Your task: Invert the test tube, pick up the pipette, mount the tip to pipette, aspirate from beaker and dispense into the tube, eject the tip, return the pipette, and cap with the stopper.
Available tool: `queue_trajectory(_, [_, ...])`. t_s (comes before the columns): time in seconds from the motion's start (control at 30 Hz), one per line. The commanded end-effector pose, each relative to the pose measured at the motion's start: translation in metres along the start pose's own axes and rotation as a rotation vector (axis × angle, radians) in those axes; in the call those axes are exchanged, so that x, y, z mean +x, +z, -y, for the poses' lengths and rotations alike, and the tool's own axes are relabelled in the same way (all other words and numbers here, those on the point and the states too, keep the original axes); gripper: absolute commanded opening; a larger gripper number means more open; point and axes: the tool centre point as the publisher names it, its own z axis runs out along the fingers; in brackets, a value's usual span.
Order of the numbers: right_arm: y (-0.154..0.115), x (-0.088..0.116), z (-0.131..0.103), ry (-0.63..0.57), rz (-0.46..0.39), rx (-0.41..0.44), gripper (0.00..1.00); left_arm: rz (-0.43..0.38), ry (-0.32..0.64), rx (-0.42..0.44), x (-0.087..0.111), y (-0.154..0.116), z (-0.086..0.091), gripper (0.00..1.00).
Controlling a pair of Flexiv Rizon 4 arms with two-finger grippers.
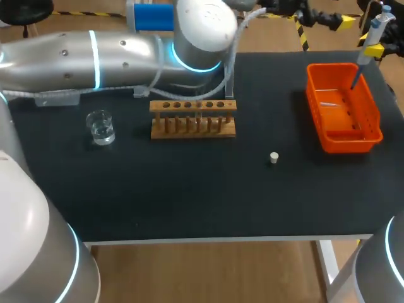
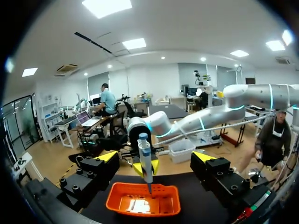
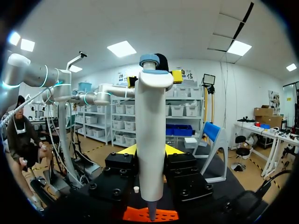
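A clear test tube [image 1: 228, 79] stands upright near the middle of the wooden rack [image 1: 192, 118]. My left arm reaches over the table's back above the rack, and its gripper shows at the top of the head view. In the left wrist view my left gripper [image 2: 156, 157] is open with nothing between its fingers, facing the orange tray [image 2: 143, 200]. My right gripper [image 3: 150, 151] is shut on the white pipette [image 3: 152, 140] with its blue cap. It holds the pipette [image 1: 372, 35] upright over the tray's [image 1: 372, 120] far right side. The white stopper [image 1: 274, 158] lies on the mat. The beaker [image 1: 101, 127] stands left of the rack.
White pipette tips [image 1: 329, 105] lie inside the orange tray. Open black mat stretches from the rack and the stopper to the table's front edge [image 1: 208, 240].
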Motion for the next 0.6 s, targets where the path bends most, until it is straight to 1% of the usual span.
queue_trajectory(0.03, [-0.002,-0.002,-0.001,0.000,-0.007,0.003,0.00,-0.073,0.023,0.258,0.012,-0.031,-0.011,1.00])
queue_trajectory(0.13, [-0.002,-0.002,-0.001,0.000,-0.007,0.003,0.00,-0.072,0.021,0.267,0.022,-0.040,-0.018,1.00])
queue_trajectory(0.17, [-0.002,-0.002,-0.001,0.000,-0.007,0.003,0.00,-0.065,0.015,0.260,0.026,-0.042,-0.020,1.00])
queue_trajectory(0.23, [-0.002,-0.002,-0.001,0.000,-0.007,0.003,0.00,-0.049,0.010,0.282,0.033,-0.049,-0.026,1.00])
queue_trajectory(0.4, [-0.002,-0.002,-0.001,0.000,-0.007,0.003,0.00,-0.011,-0.010,0.282,0.049,-0.060,-0.041,1.00])
queue_trajectory(0.6, [-0.002,-0.002,-0.001,0.000,-0.007,0.003,0.00,0.029,-0.018,0.294,0.065,-0.072,-0.055,1.00])
